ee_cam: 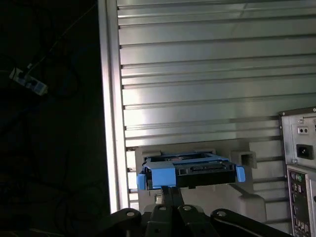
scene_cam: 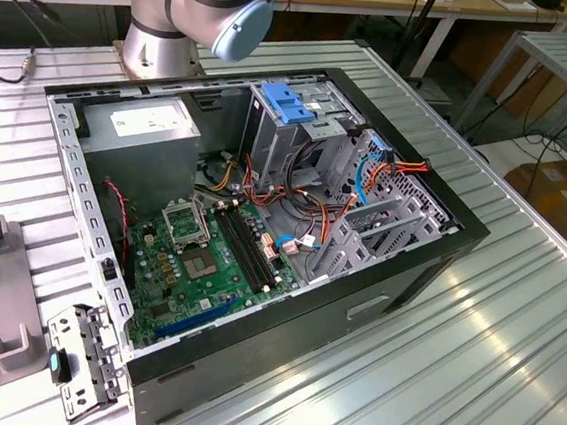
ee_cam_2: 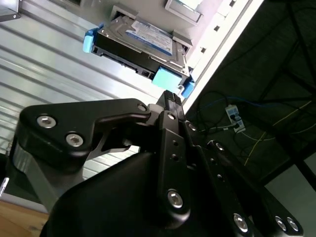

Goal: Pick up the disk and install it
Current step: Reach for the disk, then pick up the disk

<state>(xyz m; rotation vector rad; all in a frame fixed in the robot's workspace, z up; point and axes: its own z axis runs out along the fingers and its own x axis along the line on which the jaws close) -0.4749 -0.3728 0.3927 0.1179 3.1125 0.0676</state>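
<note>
I'm at the pick-up: the disk (ee_cam_2: 140, 39) lies on a grey stand (ee_cam: 249, 197) by the table (ee_cam: 197, 74) edge, my gripper (ee_cam_2: 170, 98) well above its blue end, shut; grasp needs square alignment.

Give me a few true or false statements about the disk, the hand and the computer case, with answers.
1. The disk sits in a grey holder on the ribbed table. True.
2. The disk is inside the computer case. False: it sits in the holder, outside the case.
3. The hand is well above the disk. True.
4. The computer case is closed. False: it lies open, its green circuit board showing.
</note>
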